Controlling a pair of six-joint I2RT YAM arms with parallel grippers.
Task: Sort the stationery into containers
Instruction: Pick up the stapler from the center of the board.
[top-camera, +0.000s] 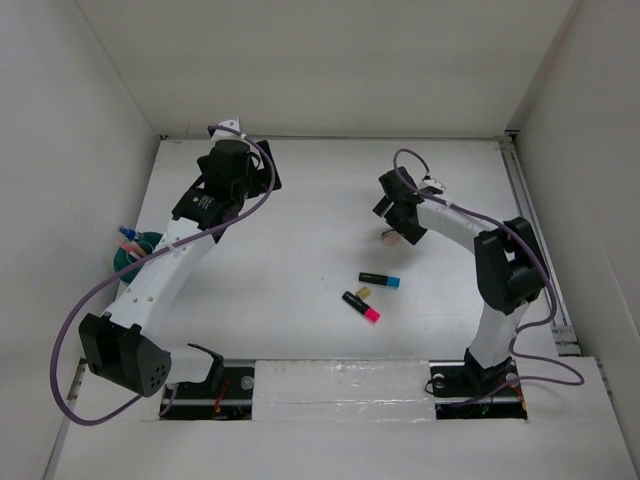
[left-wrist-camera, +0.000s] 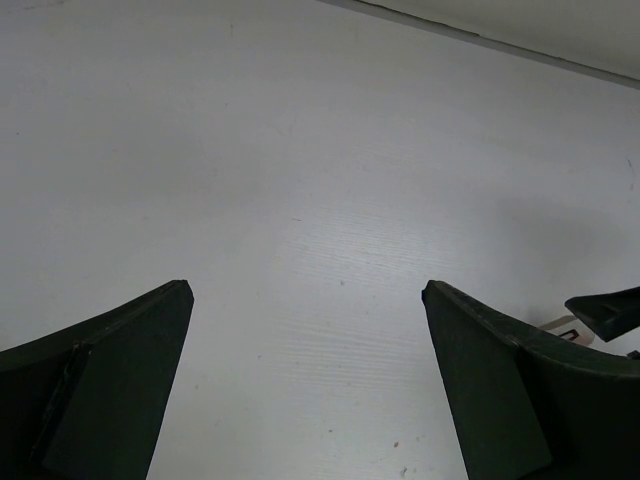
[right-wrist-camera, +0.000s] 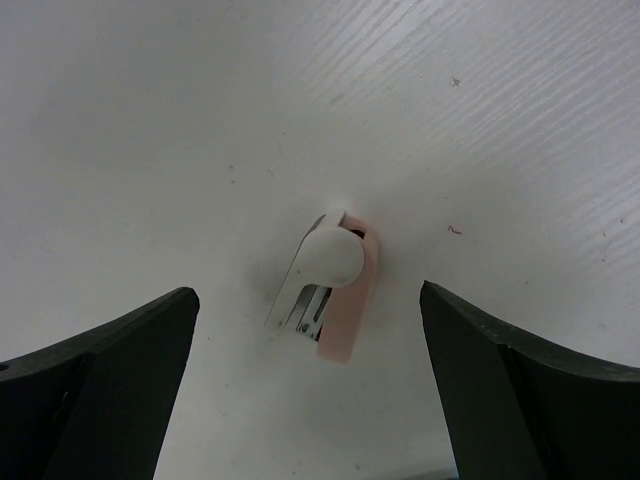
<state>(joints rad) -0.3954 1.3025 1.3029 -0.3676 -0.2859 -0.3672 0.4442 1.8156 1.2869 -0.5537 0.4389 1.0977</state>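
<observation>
white table (top-camera: 330, 200) boxed by white walls (top-camera: 300, 60). left arm (top-camera: 170, 270) reaches far-left, left gripper (left-wrist-camera: 305, 290) spread, empty; right gripper (right-wrist-camera: 307, 290) spread above pink-white piece (right-wrist-camera: 340, 300). markers (top-camera: 379, 280) centre-near; teal organizer (top-camera: 135, 250) left edge.

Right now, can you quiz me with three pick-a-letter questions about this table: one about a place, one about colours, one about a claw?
1. Where is the round teal plastic organizer?
A. beside the left arm
B. between the markers
C. under the right gripper

2. What end colours do the two black markers have?
A. green and yellow
B. blue and pink
C. both red

3. How is the right gripper?
A. shut on a marker
B. open, empty
C. shut, empty

Answers:
1 A: it peeks out right next to that arm.
2 B: both ends show in the top view.
3 B: its jaws stand wide above a small pink-and-white object.
</observation>
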